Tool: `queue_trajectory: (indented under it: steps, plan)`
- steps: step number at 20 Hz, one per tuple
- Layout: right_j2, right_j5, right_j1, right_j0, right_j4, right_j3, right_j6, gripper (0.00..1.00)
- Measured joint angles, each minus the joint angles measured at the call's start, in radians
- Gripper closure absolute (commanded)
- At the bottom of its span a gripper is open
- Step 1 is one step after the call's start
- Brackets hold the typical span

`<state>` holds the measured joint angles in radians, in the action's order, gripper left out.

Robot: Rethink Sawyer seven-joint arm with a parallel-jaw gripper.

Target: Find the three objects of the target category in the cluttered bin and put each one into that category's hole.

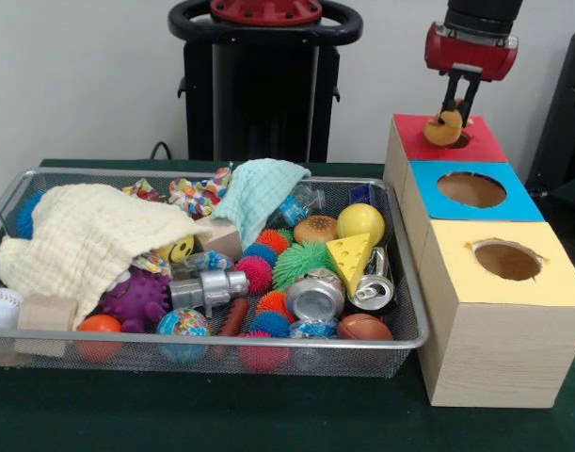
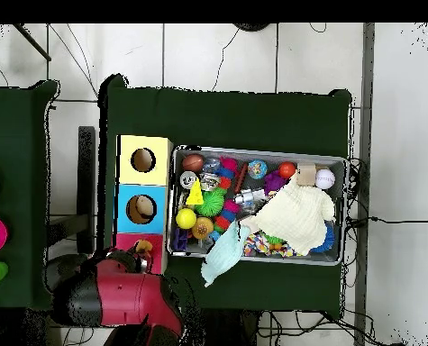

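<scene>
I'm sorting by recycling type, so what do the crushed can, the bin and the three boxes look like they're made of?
Crushed can: shiny, dented silver, likely aluminium. Bin: fine see-through wire mesh, likely steel. Boxes: pale grain on the sides suggests wood; matte coloured tops look like paper or paint.
</scene>
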<state>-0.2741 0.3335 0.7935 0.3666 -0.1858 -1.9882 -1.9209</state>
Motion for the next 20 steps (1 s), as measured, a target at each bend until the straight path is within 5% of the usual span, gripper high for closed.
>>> queue_trajectory:
  steps: [14,15,20]
  plan:
    - [0.000,0.000,0.010,0.010,0.000,-0.057,0.000,1.00]
    - [0.000,0.000,0.010,0.010,0.000,-0.060,0.000,0.00]
    - [0.000,0.000,0.010,0.010,0.000,-0.061,0.000,0.00]
